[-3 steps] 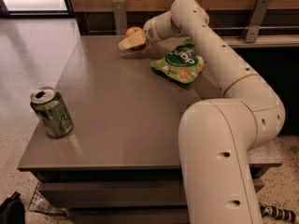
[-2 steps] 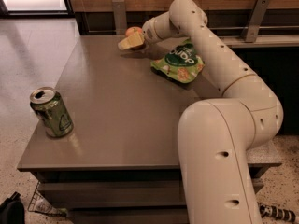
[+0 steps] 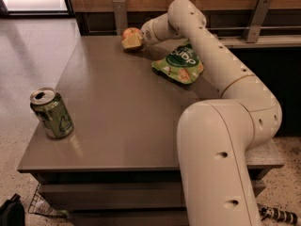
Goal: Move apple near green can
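Gripper at the apple, far from the green can

The gripper [image 3: 137, 39] sits against the apple [image 3: 131, 32] at the back edge of the table [image 3: 117, 112], well apart from the green can [image 3: 51, 113] standing upright at the front left corner. Whether it grasps the apple cannot be told. A snack bag [image 3: 178, 62] lies further right of the can.

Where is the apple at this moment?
In the camera view the apple is at the far edge of the table, against the gripper, just left of the green snack bag; the green can stands at the near-left corner.
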Robot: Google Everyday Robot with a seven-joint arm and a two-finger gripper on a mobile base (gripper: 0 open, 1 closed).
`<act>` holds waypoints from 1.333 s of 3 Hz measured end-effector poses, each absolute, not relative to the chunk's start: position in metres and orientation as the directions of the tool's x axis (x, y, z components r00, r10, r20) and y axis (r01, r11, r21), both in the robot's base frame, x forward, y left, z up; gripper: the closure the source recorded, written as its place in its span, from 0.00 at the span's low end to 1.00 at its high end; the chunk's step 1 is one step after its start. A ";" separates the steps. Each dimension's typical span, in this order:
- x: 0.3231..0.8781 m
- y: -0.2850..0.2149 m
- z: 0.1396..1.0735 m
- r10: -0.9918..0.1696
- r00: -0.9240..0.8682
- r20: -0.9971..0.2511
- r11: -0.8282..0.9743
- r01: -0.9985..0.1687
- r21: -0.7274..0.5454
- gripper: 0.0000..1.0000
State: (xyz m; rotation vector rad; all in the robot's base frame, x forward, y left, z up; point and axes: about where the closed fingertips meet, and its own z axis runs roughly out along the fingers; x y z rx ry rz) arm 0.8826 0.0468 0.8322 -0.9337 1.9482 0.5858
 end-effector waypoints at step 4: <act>0.855 0.024 0.863 -0.351 -0.296 -0.888 0.552 -0.832 0.059 1.00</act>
